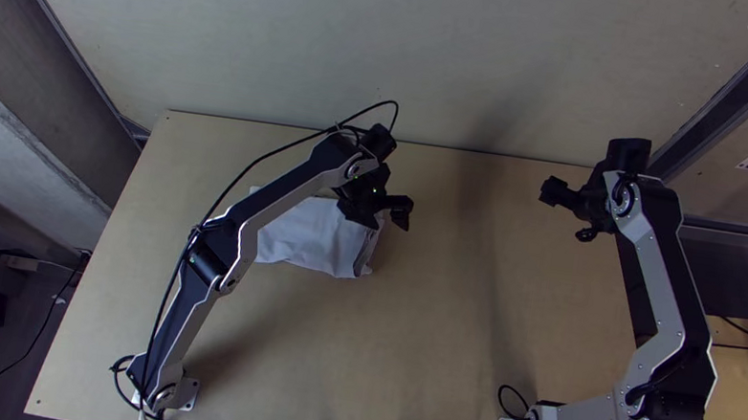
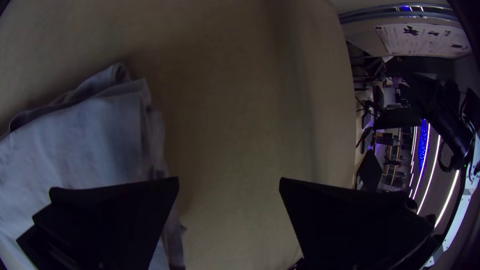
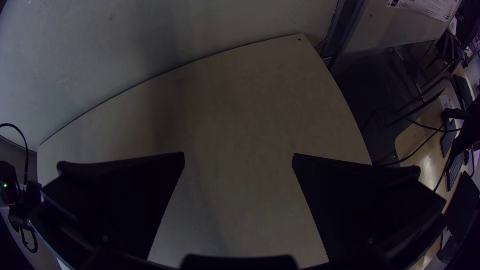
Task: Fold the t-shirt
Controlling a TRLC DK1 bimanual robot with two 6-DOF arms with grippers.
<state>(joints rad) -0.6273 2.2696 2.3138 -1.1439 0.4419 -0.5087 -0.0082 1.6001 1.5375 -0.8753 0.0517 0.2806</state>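
The left tool [image 1: 391, 226] hangs over the right-hand end of the t-shirt [image 1: 308, 235], its two broad, matte black fingers [image 2: 112, 217] spread wide with nothing between them; in the left wrist view one overlaps the cloth's layered edge, though whether it touches I cannot tell. The right tool [image 1: 566, 213], equally wide and with nothing between its fingers, is well apart from the cloth, near the tabletop's far right corner. The t-shirt, soft pale grey fabric, lies folded into a compact, roughly rectangular bundle on the left part of the tabletop [image 1: 434, 343], partly under the left arm [image 1: 283, 203]; its layers stack into a slightly rumpled edge with a rounded fold at one corner. Smooth light wood surrounds it, and beyond the far edge stands a flat, pale wall panel [image 1: 321, 29]
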